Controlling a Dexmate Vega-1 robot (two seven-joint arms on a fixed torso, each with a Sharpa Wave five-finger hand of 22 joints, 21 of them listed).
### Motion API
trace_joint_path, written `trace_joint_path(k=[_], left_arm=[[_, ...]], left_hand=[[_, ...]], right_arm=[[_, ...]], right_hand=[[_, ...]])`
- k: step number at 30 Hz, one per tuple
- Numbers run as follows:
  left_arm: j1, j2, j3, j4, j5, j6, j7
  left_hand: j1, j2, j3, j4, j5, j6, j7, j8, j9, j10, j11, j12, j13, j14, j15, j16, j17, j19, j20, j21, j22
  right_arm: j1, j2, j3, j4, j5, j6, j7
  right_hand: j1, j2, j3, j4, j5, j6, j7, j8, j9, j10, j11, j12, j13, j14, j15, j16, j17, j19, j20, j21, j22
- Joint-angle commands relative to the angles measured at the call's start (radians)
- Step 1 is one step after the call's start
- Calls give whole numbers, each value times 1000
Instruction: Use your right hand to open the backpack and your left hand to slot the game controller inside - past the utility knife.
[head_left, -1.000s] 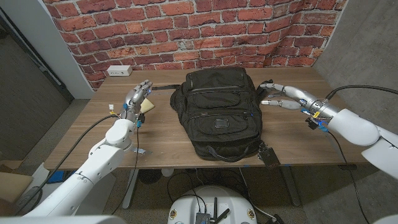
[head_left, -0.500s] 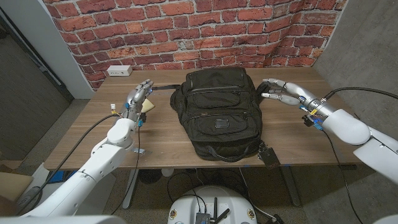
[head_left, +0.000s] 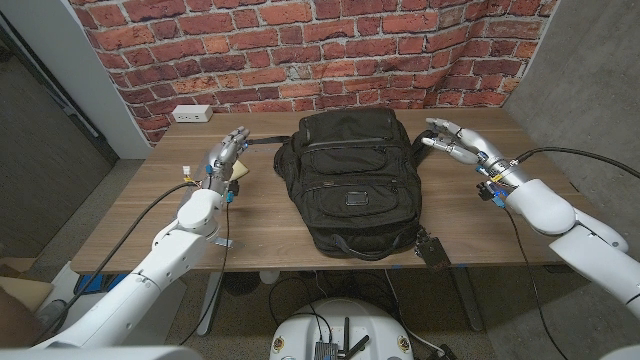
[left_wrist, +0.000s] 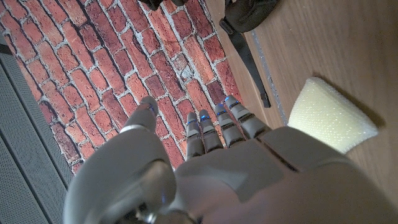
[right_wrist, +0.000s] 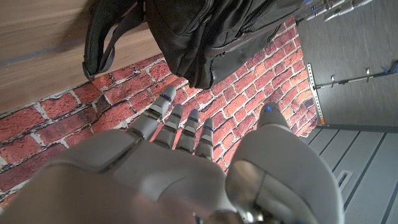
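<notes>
The black backpack (head_left: 350, 180) lies zipped shut in the middle of the table, and its corner (right_wrist: 205, 37) with a strap loop appears in the right wrist view. My right hand (head_left: 455, 140) hovers beside the bag's far right corner, fingers spread and holding nothing; its fingers (right_wrist: 180, 127) reach toward the brick wall. My left hand (head_left: 225, 155) stands left of the bag with straight fingers (left_wrist: 217, 124) and nothing in it. A pale yellow wedge-shaped pad (head_left: 238, 172) lies on the table just beside that hand, and it also appears in the left wrist view (left_wrist: 329, 115).
A black strap (head_left: 262, 141) runs from the bag toward my left hand. A white power strip (head_left: 190, 114) sits at the table's far left edge. A black tag (head_left: 433, 247) lies near the front edge. The brick wall (head_left: 330, 50) stands right behind the table.
My right hand has lifted and moved toward the far side, along the bag's right corner, with its fingers barely changing. My left hand has barely shifted.
</notes>
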Motion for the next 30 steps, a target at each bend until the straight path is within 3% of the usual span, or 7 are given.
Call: trace_joint_path(k=[1, 13, 21, 30], left_arm=[[-4, -14, 5, 28, 9, -40, 2], [0, -18, 8, 34, 16, -54, 2], [2, -14, 9, 54, 24, -74, -8], [-6, -9, 18, 77, 36, -83, -23]], left_hand=[[-10, 0, 1, 9, -1, -4, 2, 2, 2, 1, 0, 5, 0, -3, -33, 8, 3, -1, -82, -2, 4], [-21, 5, 2, 10, -1, -6, 4, 5, 1, 0, 0, 7, -1, -5, -30, 10, 3, -5, -79, -1, 3], [-23, 8, 4, 9, 0, -8, 4, 5, 1, 0, 1, 8, -1, -5, -31, 11, 2, -6, -78, 0, 3], [-26, 10, 6, 6, 0, -10, 2, 6, 1, -2, -1, 9, -1, -7, -31, 11, 1, -10, -78, 0, 3]], right_arm=[[68, 26, -77, 79, 37, 40, -64], [112, 74, -135, 177, 72, 109, -119], [124, 105, -154, 202, 109, 121, -153], [133, 140, -163, 246, 222, 163, -125]], right_hand=[[-16, 1, -2, 8, -1, -2, 7, -4, 3, 4, -1, -2, 1, -6, -22, -2, 0, -5, -8, -3, -1], [-35, 6, -5, 14, 0, 0, 12, -4, 2, 3, 3, -3, 0, -5, -19, -3, -3, -5, -8, -6, -1], [-53, 10, -10, 20, 1, -2, 16, -4, 2, -3, 5, -5, 0, -11, -15, -5, -5, -13, -4, -11, -1], [-77, 11, -17, 28, 2, -5, 23, -6, 1, -11, 7, -8, -1, -30, -5, -12, -8, -30, -2, -18, -1]])
